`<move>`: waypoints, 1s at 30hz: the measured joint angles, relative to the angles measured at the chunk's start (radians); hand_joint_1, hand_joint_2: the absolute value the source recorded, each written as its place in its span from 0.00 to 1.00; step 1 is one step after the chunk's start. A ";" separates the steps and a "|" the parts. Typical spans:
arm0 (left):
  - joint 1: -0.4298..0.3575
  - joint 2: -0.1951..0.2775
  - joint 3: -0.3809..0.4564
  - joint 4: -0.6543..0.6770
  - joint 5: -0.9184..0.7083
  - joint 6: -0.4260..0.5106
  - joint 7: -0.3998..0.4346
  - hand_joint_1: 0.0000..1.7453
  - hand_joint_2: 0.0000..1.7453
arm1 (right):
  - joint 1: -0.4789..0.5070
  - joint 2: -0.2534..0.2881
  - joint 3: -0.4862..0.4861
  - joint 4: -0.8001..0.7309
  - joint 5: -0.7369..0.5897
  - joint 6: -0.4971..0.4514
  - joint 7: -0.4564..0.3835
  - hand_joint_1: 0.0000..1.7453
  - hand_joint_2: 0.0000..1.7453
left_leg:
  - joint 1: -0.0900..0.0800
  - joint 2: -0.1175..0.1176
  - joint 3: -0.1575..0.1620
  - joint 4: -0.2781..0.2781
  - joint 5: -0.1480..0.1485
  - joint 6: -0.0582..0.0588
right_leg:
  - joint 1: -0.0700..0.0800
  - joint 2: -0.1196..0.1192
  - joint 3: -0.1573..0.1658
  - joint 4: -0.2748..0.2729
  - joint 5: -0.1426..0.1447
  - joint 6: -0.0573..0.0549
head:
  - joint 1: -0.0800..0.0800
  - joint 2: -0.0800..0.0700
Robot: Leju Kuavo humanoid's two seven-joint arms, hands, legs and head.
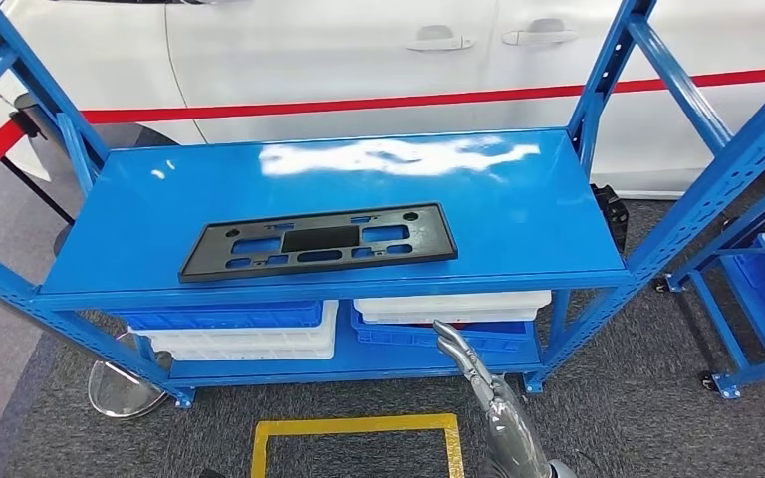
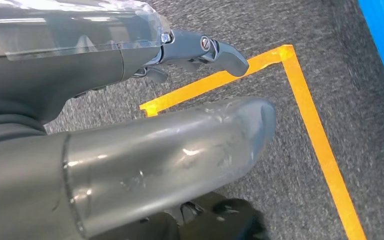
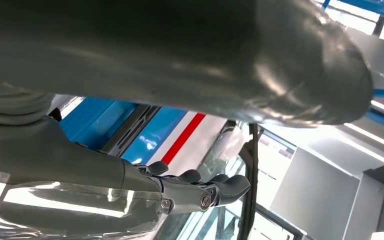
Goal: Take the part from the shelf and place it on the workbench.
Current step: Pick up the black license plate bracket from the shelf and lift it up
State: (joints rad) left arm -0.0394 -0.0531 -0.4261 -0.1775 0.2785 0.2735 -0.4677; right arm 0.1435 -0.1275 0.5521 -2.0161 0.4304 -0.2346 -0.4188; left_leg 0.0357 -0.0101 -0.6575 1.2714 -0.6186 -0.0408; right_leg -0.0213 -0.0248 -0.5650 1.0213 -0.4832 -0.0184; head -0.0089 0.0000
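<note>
Left hand (image 2: pixel 190 55) hangs low over grey carpet, fingers loosely extended and apart, thumb alongside, nothing in it; yellow floor tape (image 2: pixel 300 85) runs in a corner just beyond its fingertips. In the head view that tape forms a square outline (image 1: pixel 356 426) on the carpet, to the left of the right hand and nearer the robot than the shelf. A round silver base (image 1: pixel 125 386) sits on the floor at the shelf's left foot, well left of the right hand. The blue shelf (image 1: pixel 518 214) stands ahead of the right hand; the part (image 1: pixel 317 241), a flat black rectangular frame with cut-out slots, lies flat on the top board, above and to the left of the right hand, well apart from it, untouched. Under the top board, blue and white bins (image 1: pixel 249 329) stack on the lower level left of the hand, and more bins (image 1: pixel 453 307) sit just beyond its fingertips. Right hand (image 1: pixel 478 373) is raised in front of the shelf's lower level, fingers stretched out straight forward and up, spread a little, empty; whether a fingertip touches the bin edge cannot be told. Beyond the shelf, a white car body (image 1: pixel 359 50) with a red barrier tape (image 1: pixel 359 104) across it. A second blue rack (image 1: pixel 747 249) stands to the right of the right hand.
</note>
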 joint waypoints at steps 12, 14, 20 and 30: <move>0.000 0.003 -0.005 0.003 -0.004 -0.001 0.002 0.00 0.00 | -0.002 -0.001 0.003 0.001 0.042 -0.012 0.041 0.00 1.00 | -0.025 0.060 0.096 -0.255 0.154 0.064 | 0.012 -0.036 0.009 0.044 -0.055 0.034 | 0.005 0.000; -0.004 0.002 -0.013 0.004 -0.009 -0.002 0.005 0.00 0.00 | -0.011 0.001 0.002 0.010 0.199 -0.070 0.095 0.00 1.00 | -0.025 0.049 0.095 -0.258 0.157 0.072 | 0.009 0.009 -0.050 0.163 -0.118 0.040 | 0.009 0.000; -0.010 -0.001 -0.038 0.004 -0.036 -0.008 0.020 0.00 0.00 | -0.060 0.044 0.018 0.113 0.756 -0.280 0.284 0.00 1.00 | -0.028 0.016 0.100 -0.254 0.154 0.068 | 0.009 0.021 -0.042 0.106 -0.027 0.031 | 0.012 0.000; -0.041 -0.002 -0.075 0.004 -0.053 -0.037 0.051 0.00 0.00 | -0.247 0.099 0.053 0.430 1.138 -0.454 0.545 0.00 1.00 | -0.025 0.010 0.009 -0.058 0.048 0.018 | 0.010 0.021 -0.002 -0.009 0.014 -0.008 | 0.002 0.000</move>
State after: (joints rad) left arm -0.0808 -0.0550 -0.5013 -0.1740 0.2256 0.2363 -0.4170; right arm -0.1031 -0.0280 0.6051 -1.5862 1.5682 -0.6883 0.1260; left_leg 0.0110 -0.0005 -0.6489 1.2131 -0.5707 -0.0229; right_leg -0.0117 -0.0040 -0.5667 1.0126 -0.4695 -0.0266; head -0.0064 0.0000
